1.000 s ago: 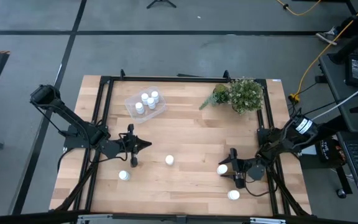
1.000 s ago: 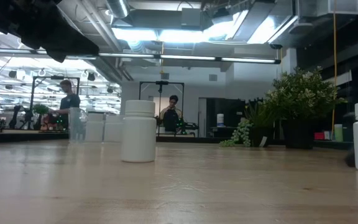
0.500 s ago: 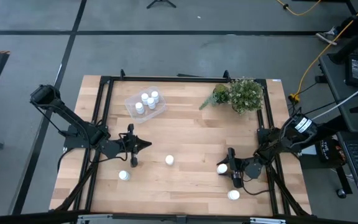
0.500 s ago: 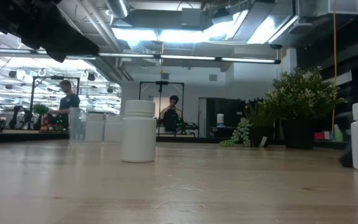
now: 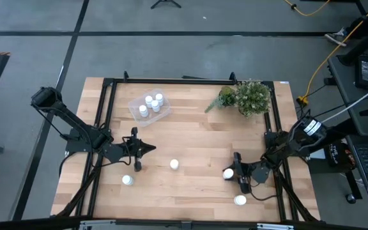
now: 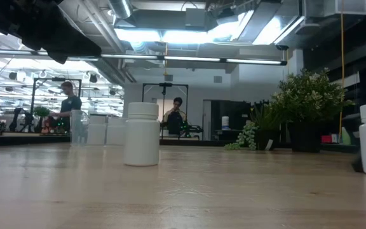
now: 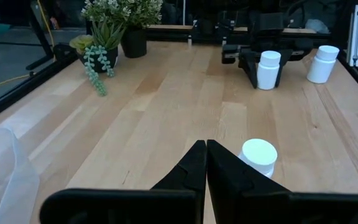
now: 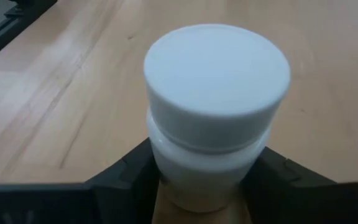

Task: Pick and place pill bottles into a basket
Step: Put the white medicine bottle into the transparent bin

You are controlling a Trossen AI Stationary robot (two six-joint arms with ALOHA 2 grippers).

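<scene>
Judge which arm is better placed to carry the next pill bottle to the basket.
Right. The right gripper already has a pill bottle between its fingers. The left gripper is shut and empty, though it sits nearer the basket.

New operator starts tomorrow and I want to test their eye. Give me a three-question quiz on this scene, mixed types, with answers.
1. How many pill bottles lie in the basket?
2. True or false: the right gripper has its fingers around a bottle.
3. The left gripper is: A) shut and empty, B) holding a bottle, C) over the plant.

Key: 1. four. 2. true. 3. A.
</scene>
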